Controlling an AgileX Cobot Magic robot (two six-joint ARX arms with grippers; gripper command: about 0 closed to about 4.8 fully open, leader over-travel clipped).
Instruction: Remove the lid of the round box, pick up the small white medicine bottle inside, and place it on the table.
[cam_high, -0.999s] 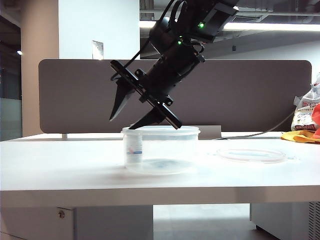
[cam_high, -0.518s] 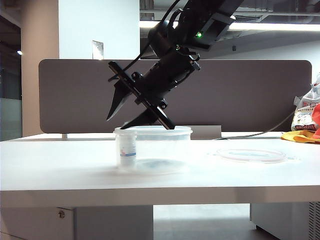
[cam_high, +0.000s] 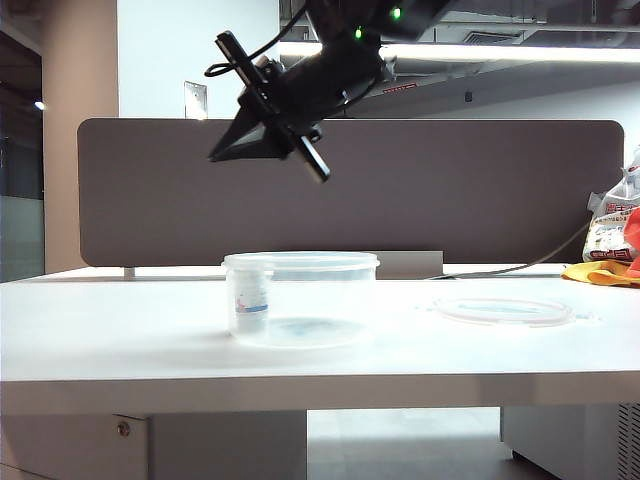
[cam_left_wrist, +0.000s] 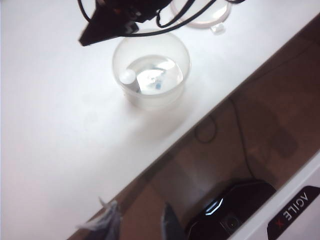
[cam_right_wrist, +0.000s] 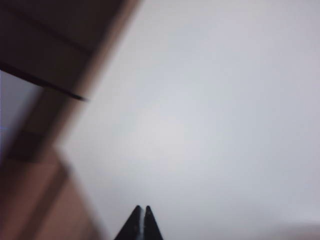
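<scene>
Small white medicine bottle (cam_high: 251, 298): blue-banded label, print unreadable, upright inside clear round box (cam_high: 300, 298). Right end effector (cam_high: 216, 155) closed, empty, aloft. Left end effector seen only in left wrist view.

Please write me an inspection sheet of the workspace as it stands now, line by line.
Surface: white table, mostly bare.
Job's things: clear round box open, upright; small white bottle standing inside against its wall; lid lying flat on the table, apart from the box.
Clutter: bag and orange cloth at the far right edge.
Grippers: right gripper shut, empty, raised above the box; left gripper seen only at the bottom edge of the left wrist view.
Cables: black cable running along the table's back edge; cables on the right arm.
Surroundings: brown partition behind the table; ceiling lights above.
</scene>
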